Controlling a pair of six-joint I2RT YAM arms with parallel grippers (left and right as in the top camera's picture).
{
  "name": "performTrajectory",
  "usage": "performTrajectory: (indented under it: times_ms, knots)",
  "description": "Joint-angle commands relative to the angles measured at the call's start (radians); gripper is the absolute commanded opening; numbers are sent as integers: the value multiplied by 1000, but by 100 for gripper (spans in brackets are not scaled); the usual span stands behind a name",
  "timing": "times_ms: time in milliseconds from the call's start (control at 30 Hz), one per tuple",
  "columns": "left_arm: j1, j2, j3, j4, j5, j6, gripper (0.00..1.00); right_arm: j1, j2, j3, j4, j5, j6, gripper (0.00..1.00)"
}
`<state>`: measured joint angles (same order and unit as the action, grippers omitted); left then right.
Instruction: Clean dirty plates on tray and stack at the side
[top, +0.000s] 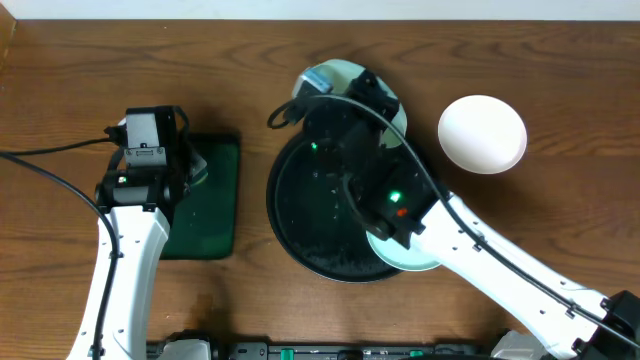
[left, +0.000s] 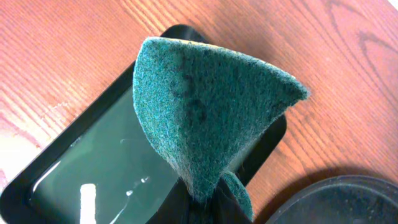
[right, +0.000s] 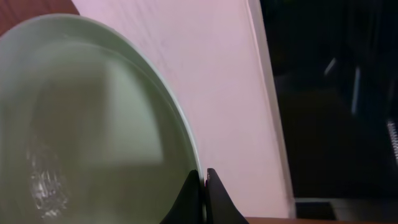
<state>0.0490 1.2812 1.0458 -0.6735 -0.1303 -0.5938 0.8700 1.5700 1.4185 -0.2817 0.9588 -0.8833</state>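
- Right hand (right: 203, 179): clenched on the rim of the held plate (right: 93, 112). Both fingertips pinch the edge, one on each face.
- Held plate, orientation: in the right wrist view it rises up and to the left from the fingers, with its hollow pale-mint face toward the camera. It is round, so only this tilt can be stated, not a long axis. A pale wall shows behind it.
- Held plate, location: in the overhead view the held plate (top: 338, 68) sits at the far rim of the tray (top: 300, 210). The right hand (top: 345, 95) covers most of it.
- Tray: round, black, at the middle of the worktop (top: 560, 60).
- Second plate (top: 405, 258): pale mint, at the tray's near right rim, partly under the right arm.
- Third plate (top: 482, 133): white, flat on the worktop, right of the tray toward the far edge, apart from the tray.
- Left hand (left: 211, 208): clenched on the lower edge of a green scouring pad (left: 205, 118), which stands up folded from the fingers.
- Dish (left: 180, 31): rectangular, black, holding green liquid, left of the tray. The pad is above it; contact with the liquid cannot be determined.
- Left hand (top: 190, 165), overhead view: over the far end of the dish (top: 215, 210).
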Motion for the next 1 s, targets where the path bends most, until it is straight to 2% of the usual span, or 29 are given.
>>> performTrajectory:
  times_ms: [0, 100, 200, 333, 400, 467, 533, 667, 967]
  knots:
    - [3, 1, -4, 0, -9, 21, 7, -29, -5, 9, -26, 51, 50, 1]
    - [3, 1, -4, 0, -8, 21, 7, -119, -5, 9, -176, -108, 327, 1]
    - [3, 1, -4, -4, -9, 22, 7, -310, -3, 9, -345, -533, 619, 1]
    - [3, 1, -4, -3, -8, 21, 7, -624, 23, 9, -415, -1030, 793, 1]
    - [3, 1, -4, -3, -8, 21, 7, -793, 56, 7, -425, -1207, 864, 1]
    - [3, 1, -4, -4, -8, 21, 7, -914, 98, 5, -427, -1328, 872, 1]
    - [3, 1, -4, -4, -8, 21, 7, -1004, 147, 3, -428, -1385, 873, 1]
    - [3, 1, -4, -4, -8, 21, 7, -1109, 260, 1, -419, -1381, 883, 1]
    - [3, 1, -4, -12, -8, 21, 7, -1154, 368, 1, -344, -1165, 888, 1]
